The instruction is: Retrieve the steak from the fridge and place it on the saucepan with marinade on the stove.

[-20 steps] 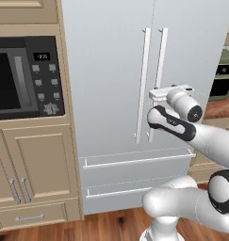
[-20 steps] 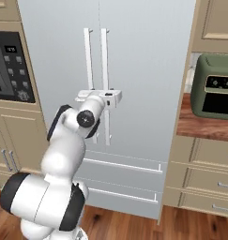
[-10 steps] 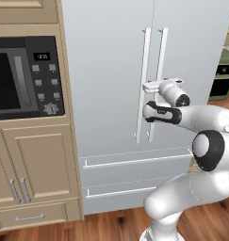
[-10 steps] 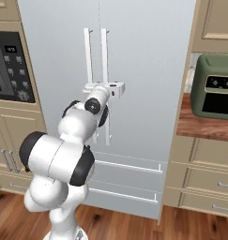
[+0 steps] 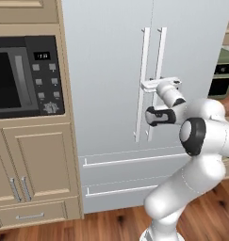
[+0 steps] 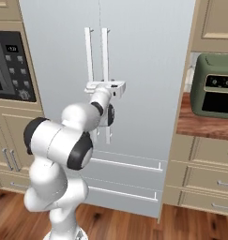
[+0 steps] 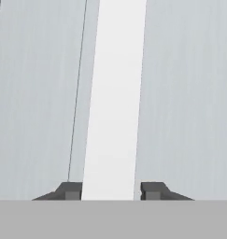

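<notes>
The fridge (image 5: 111, 70) (image 6: 148, 61) stands with both doors closed, so the steak is hidden behind them. The saucepan and the stove are out of view. My gripper (image 5: 159, 84) (image 6: 105, 86) is pressed up to the right door's white vertical handle (image 5: 160, 52) (image 6: 105, 51) at about mid-height. In the hand view the handle (image 7: 115, 93) runs straight up between my gripper's (image 7: 111, 190) two dark fingertips (image 7: 73, 190), which sit close to its two sides. The seam between the doors lies just left of it.
A black built-in microwave (image 5: 21, 75) (image 6: 7, 65) sits left of the fridge above beige cabinets (image 5: 36, 169). To the right a green toaster oven (image 6: 214, 84) stands on a wooden counter (image 6: 200, 124). Two lower fridge drawers (image 5: 130, 174) lie under the doors.
The hand has pushed forward onto the right door handle while the elbow swung up and in. The fingers have come together from wide open to the sides of the handle.
</notes>
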### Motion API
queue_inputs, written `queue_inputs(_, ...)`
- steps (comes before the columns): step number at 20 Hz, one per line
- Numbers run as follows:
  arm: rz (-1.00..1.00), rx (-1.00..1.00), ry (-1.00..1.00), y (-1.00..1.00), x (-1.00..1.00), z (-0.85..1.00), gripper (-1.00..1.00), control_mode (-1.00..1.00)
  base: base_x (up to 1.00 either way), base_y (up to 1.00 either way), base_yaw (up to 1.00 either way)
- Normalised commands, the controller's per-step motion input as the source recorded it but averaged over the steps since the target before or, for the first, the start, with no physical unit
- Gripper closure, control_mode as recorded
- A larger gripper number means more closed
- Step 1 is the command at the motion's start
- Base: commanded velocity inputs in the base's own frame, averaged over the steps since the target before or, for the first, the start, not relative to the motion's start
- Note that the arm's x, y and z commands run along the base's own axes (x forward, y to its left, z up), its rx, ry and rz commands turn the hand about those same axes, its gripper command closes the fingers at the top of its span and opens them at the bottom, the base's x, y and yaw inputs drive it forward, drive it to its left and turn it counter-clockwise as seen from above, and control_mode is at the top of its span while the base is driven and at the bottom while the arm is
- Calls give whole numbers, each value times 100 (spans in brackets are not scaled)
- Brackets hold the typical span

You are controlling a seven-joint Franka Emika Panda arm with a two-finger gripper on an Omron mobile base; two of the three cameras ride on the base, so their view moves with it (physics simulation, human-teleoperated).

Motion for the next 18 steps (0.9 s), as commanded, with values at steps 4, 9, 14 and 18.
queue_inputs(4,1,0,16,0,18,4,100,-100,0,0,0)
queue_inputs(9,0,0,30,0,-16,19,100,-100,0,0,0)
queue_inputs(14,0,0,35,0,-80,28,100,-100,0,0,0)
queue_inputs(18,-1,3,32,-5,-100,30,100,-100,0,0,0)
